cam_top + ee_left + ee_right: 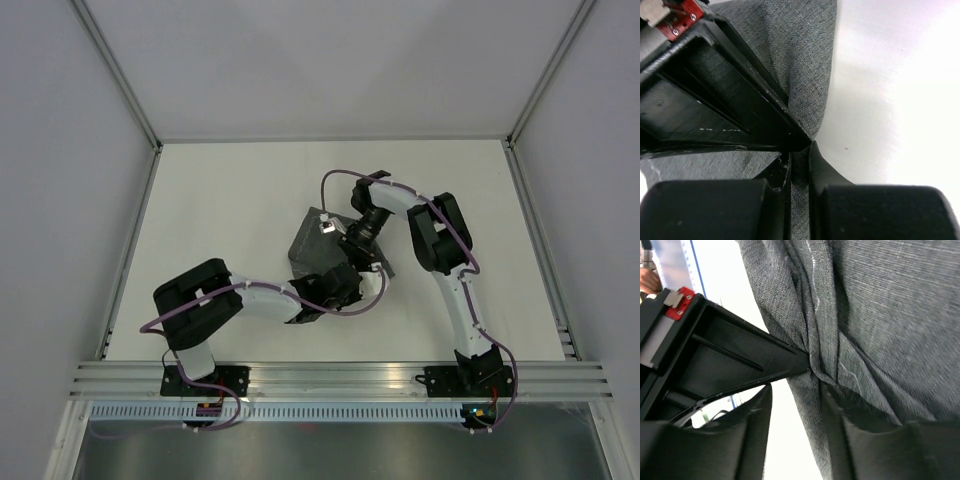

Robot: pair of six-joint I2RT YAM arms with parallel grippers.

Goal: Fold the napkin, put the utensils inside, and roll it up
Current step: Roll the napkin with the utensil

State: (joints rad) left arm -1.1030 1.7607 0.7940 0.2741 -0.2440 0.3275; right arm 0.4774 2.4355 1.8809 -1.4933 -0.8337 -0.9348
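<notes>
While folding the napkin [310, 245], bunched on the table [220, 210], seems only partway through step 1. Clamped on the cloth with just one: left gripper [800, 150] on a thin fold near the edge, right gripper [812, 369] opening around a gathered ridge. Next, probably: draw 1 edge across, lay flat, let go

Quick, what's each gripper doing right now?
Left gripper: shut on the napkin.
Right gripper: opening around a bunched fold of it.
</notes>
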